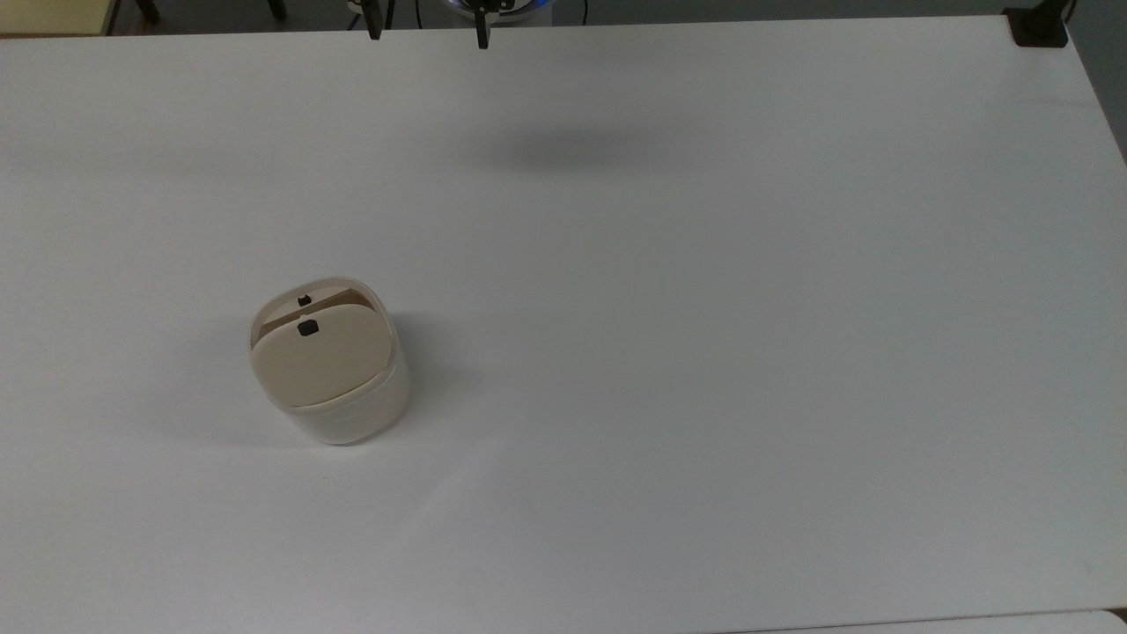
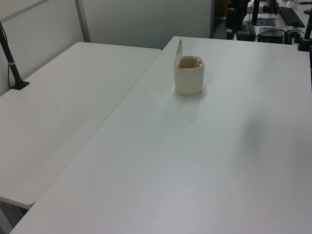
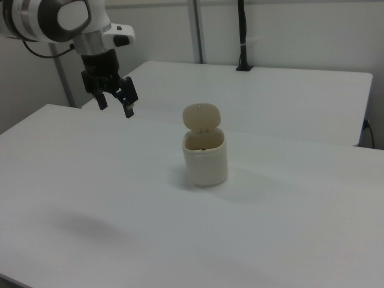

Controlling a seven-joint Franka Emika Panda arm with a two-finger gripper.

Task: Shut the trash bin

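one trash bin on table, lid up; pincer spread, well apart.

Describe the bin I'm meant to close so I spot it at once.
On the big white table, find the sole object standing on it: the trash bin, a small cream-white rounded tub. Its beige lid stands raised on a hinge, mouth open, with the gripper hanging apart toward the right view's left.
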